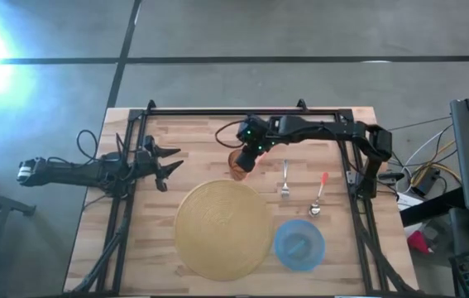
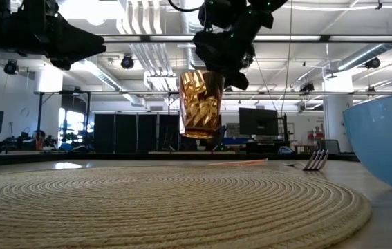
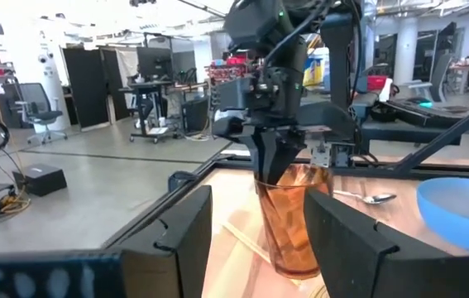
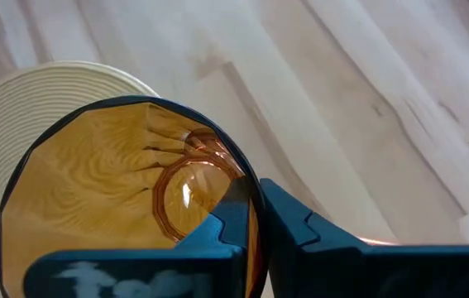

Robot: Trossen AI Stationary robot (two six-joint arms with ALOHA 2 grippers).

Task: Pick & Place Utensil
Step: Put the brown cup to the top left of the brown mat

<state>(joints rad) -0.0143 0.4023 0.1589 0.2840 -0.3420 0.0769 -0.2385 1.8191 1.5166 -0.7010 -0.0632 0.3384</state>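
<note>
1. Wooden table point(image 1: 135, 248) is carrying a round woven placemat point(image 1: 222, 229) near its front edge, with a blue bowl point(image 1: 299, 244) just beside the mat toward the right edge.
2. Right gripper point(image 1: 246, 157) is pinching the rim of an amber faceted glass point(image 2: 201, 104), one finger inside and one outside, holding it upright and clear of the table just behind the mat's back edge.
3. Fork point(image 1: 284, 180) and red-handled spoon point(image 1: 319, 195) are lying untouched toward the right edge.
4. Left gripper point(image 1: 166, 163) is waiting with fingers spread near the left edge.
5. Judgement: keeping the glass level and lowering it until the base is resting flat before releasing looks wise, since a rim pinch may let it swing.
</note>
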